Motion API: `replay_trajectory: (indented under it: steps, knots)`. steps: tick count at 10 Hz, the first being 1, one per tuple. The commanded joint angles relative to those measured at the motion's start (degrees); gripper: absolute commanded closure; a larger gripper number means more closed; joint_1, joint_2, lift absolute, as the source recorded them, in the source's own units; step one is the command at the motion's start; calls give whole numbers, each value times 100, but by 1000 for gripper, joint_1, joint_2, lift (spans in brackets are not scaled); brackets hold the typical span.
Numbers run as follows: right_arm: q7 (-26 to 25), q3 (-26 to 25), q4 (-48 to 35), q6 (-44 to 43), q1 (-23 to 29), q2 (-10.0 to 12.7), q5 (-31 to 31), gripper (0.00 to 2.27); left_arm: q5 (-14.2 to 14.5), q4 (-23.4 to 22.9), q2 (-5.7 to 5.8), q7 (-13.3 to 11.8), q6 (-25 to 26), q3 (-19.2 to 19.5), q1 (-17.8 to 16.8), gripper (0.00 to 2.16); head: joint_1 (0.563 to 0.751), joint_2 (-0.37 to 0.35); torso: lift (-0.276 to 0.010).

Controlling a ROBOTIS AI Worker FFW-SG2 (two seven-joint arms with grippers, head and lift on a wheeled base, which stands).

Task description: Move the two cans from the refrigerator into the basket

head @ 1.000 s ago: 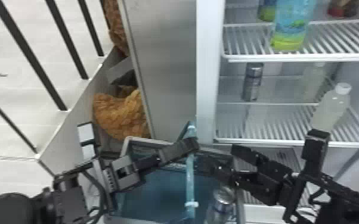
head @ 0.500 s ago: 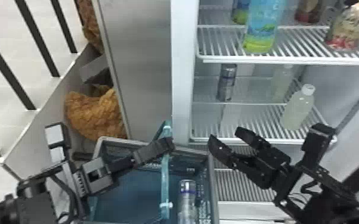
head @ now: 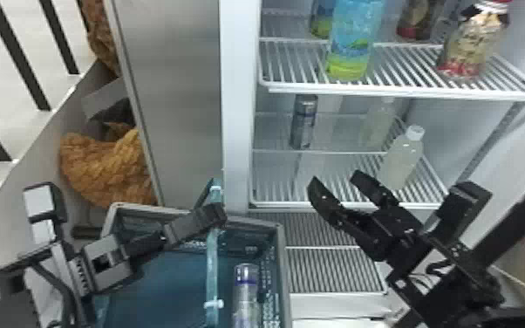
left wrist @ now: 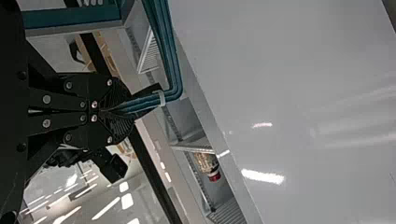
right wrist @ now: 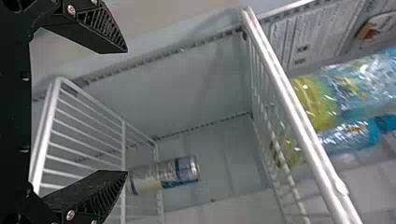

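Beyond the right end effector (head: 335, 178) stands a can (head: 304, 122).

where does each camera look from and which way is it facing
Head view: on the head, facing forward and down at the open white fridge and grey-rimmed plastic basket; both arms show, with the black left gripper and black right gripper.
Left wrist view: on the left wrist, looking along fingers shut on the blue-green basket handle, towards a glossy pale panel and fridge shelves.
Right wrist view: on the right wrist, looking between its open fingers into the fridge.
Shared: head and right wrist views both show the silver-and-blue can inside the fridge.
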Motion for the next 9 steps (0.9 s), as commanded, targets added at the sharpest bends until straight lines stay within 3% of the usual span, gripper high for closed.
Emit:
replay_trajectory:
  steps: [1,9]
  knots:
    - [-104,-26,94,-167,-29,2,11,119,3,-1,-4,-1,0,0,0,1210,695,-99,-219]
    - [-491,20,1346,-884,-1041,46,720,110,61,13,-4,52,0,-35,14,1210,695,-146,-219]
